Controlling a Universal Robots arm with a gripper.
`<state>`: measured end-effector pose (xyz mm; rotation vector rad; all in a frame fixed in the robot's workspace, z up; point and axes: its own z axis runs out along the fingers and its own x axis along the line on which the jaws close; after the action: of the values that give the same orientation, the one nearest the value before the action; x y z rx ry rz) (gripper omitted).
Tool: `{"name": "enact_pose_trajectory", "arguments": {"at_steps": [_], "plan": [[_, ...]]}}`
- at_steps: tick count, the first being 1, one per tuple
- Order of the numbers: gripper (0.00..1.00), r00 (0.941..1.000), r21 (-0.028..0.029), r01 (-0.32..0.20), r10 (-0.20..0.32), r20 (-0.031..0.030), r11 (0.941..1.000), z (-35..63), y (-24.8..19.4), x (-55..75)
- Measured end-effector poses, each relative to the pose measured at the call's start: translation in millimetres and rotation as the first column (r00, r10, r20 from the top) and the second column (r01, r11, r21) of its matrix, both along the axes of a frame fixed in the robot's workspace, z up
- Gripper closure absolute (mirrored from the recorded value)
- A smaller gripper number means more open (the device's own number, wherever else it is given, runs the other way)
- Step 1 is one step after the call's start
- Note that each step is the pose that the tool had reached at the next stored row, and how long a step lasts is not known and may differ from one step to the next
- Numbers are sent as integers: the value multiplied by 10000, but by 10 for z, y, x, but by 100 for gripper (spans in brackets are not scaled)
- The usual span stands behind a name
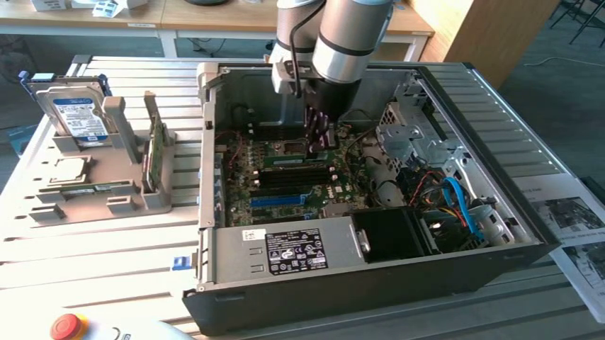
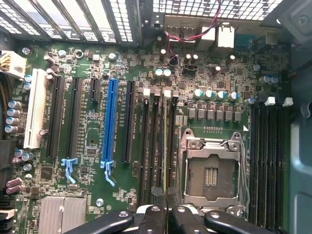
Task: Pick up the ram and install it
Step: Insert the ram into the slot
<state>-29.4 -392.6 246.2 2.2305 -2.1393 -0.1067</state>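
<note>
Wrist view: the claw [image 2: 167, 217] is pressed together, its dark fingers [image 2: 152, 215] pinching the ram [image 2: 167, 146]. The stick is seen edge-on as a thin line running along the black memory slots [image 2: 146, 146]. Whether it sits in a slot or just above one I cannot tell. Just beside those slots lies the open processor socket [image 2: 212, 168] in its metal frame. A blue slot [image 2: 109, 122] stands farther off on the green board.

In the exterior view the arm [image 1: 341, 35] reaches down from the upper middle of the frame into the open case [image 1: 378, 283]. The claw is low over the board at the frame's centre. At the exterior view's left, a grey holder [image 1: 123, 202] on the slatted worktop [image 1: 95, 248] carries a hard drive [image 1: 78, 117] and a square chip [image 1: 66, 170]. A second stick [image 1: 154, 152] stands there on edge.
</note>
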Motion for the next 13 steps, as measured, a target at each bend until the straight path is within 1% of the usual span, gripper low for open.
{"name": "enact_pose_trajectory", "arguments": {"at_steps": [6, 13], "plan": [[88, 10000, 0, -1, 1, 0, 10000, -2, -17, -12], [88, 10000, 0, -1, 1, 0, 10000, -6, -53, -22]]}}
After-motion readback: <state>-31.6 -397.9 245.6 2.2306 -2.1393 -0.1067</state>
